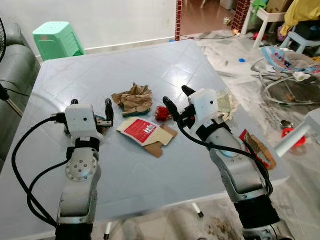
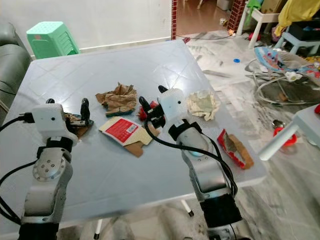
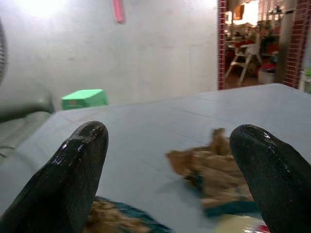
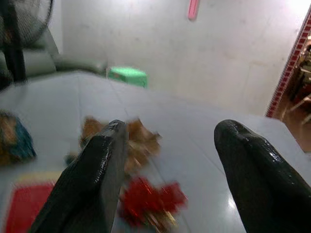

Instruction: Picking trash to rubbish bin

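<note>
Several pieces of trash lie on the grey table (image 1: 125, 60). Mid-table are a crumpled brown paper (image 1: 134, 98), a flattened red-and-cream carton (image 1: 145, 132) and a small red wrapper (image 1: 162, 114). My left gripper (image 1: 91, 106) is open, with a small brown-and-teal wrapper (image 2: 77, 122) on the table below it and not gripped. My right gripper (image 1: 178, 100) is open just above and right of the red wrapper (image 4: 150, 199). A crumpled beige sheet (image 2: 202, 105) lies beyond the right arm. A red-and-brown wrapper (image 2: 235, 148) sits near the table's right edge.
A green plastic stool (image 1: 57, 40) stands behind the table's far left corner, and a grey sofa (image 1: 12, 65) runs along the left. A baby bouncer (image 1: 290, 60) and clutter cover the floor on the right. The table's near edge is close to my body.
</note>
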Robot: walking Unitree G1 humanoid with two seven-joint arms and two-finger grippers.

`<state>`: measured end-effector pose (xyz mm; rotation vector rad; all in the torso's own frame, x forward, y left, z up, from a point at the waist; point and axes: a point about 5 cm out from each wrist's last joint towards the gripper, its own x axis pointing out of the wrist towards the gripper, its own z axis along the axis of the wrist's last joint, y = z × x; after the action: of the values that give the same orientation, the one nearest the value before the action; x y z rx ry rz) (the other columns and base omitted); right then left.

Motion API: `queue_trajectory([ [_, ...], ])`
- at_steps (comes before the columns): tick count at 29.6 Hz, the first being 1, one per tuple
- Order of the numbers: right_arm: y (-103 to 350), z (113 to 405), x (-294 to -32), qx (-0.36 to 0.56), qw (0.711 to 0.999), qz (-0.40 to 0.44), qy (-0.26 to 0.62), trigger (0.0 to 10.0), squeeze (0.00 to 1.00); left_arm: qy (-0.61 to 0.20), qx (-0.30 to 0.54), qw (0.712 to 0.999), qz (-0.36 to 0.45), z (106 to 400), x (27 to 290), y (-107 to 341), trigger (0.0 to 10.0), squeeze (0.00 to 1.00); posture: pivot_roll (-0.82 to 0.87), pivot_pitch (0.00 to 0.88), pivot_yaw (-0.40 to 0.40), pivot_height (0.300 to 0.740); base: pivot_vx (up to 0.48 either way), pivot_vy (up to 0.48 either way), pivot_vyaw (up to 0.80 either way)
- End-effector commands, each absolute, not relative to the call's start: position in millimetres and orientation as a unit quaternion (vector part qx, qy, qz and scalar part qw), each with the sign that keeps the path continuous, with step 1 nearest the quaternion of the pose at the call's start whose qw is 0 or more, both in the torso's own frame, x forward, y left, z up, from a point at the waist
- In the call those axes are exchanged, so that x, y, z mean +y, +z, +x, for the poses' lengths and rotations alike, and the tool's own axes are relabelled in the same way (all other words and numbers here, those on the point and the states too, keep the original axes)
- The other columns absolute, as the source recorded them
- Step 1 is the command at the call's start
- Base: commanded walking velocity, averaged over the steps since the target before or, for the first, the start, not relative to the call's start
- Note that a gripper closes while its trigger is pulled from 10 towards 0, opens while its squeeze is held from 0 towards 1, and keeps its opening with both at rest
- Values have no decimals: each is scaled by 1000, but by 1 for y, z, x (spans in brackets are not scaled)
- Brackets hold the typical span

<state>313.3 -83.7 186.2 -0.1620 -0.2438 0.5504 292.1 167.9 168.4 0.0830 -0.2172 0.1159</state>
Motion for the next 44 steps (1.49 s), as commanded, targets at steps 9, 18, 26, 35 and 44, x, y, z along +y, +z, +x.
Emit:
queue_trajectory([
  [9,191,306,-79,-126,944,-75,294,10000,0,88,-87,990,66,294,179,161,10000,0,-38,69,8,740,0,0,613],
  [18,192,308,-79,-123,947,-74,287,10000,0,85,-71,991,69,299,181,158,10000,0,-36,67,8,740,0,0,270],
  [26,191,304,-75,-122,946,-70,291,10000,0,43,-24,996,74,314,184,143,10000,0,-37,76,8,740,0,0,0],
  [35,181,282,-68,-62,919,-69,383,10000,0,57,-7,995,87,338,201,141,10000,0,-64,108,19,740,0,0,0],
  [44,174,256,-73,-22,895,-85,438,10000,0,14,28,995,92,362,196,130,10000,0,-118,129,38,740,0,0,0],
])
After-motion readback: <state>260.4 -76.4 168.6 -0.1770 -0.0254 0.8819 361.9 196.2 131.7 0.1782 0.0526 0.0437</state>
